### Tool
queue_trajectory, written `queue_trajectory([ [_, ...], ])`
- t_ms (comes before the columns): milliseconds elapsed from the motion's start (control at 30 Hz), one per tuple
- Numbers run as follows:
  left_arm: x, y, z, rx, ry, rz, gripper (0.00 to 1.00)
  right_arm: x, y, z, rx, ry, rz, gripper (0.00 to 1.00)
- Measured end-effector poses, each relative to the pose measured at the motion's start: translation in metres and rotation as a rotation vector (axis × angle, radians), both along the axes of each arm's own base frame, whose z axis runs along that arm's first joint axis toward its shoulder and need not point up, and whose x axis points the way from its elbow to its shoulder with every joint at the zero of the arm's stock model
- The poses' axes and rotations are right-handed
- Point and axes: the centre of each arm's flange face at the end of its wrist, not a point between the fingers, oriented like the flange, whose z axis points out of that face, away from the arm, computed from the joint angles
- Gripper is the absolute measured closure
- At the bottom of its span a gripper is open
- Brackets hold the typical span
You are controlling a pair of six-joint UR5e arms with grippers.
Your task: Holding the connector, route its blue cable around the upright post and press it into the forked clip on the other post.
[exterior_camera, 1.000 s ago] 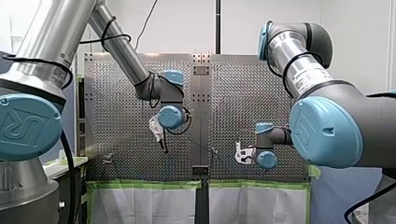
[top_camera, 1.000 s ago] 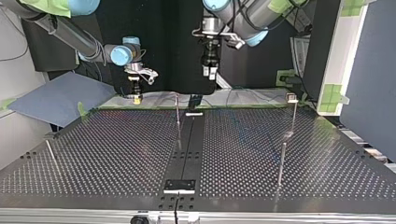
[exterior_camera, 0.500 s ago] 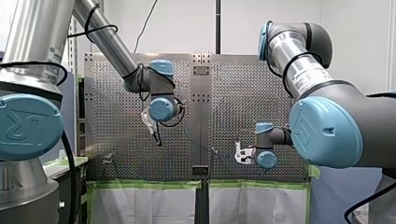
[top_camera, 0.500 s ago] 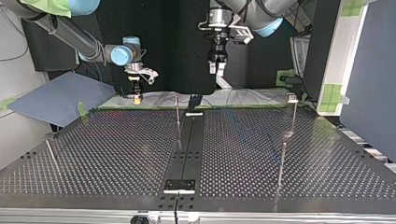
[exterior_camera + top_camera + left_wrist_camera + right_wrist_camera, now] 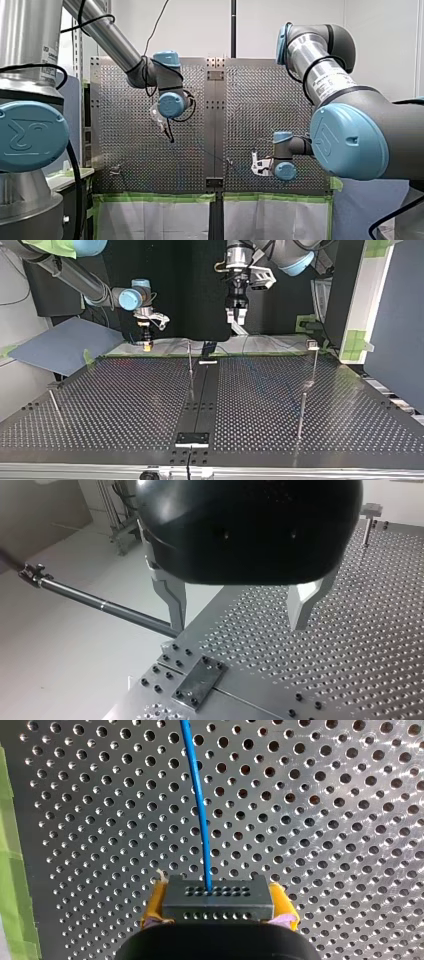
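Metal perforated table [image 5: 125, 400], blue cable [image 5: 197, 795], green tape [image 5: 155, 197]

In the right wrist view the thin blue cable [image 5: 200, 810] runs off the picture's edge, so its far end is unseen. The dark grey perforated connector block [image 5: 217, 897] covers most of the right gripper's [image 5: 218, 907] yellow pads [image 5: 154, 906]. In the top view, the thin metal post [image 5: 314, 365] carries a small head [image 5: 312, 344], too small to tell whether it is forked.
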Motion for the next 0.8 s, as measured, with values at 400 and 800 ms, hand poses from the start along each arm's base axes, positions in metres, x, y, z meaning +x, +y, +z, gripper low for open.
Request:
queue_trajectory([
  [400,-0.006,0.008,-0.034,-0.015,0.012,-0.041,0.0,0.0,0.0,0.0,0.0,-0.001,0.001,1.0],
  [800,-0.003,0.011,-0.055,0.038,0.048,-0.013,0.0,-0.003,0.0,-0.001,0.015,0.01,-0.01,1.0],
])
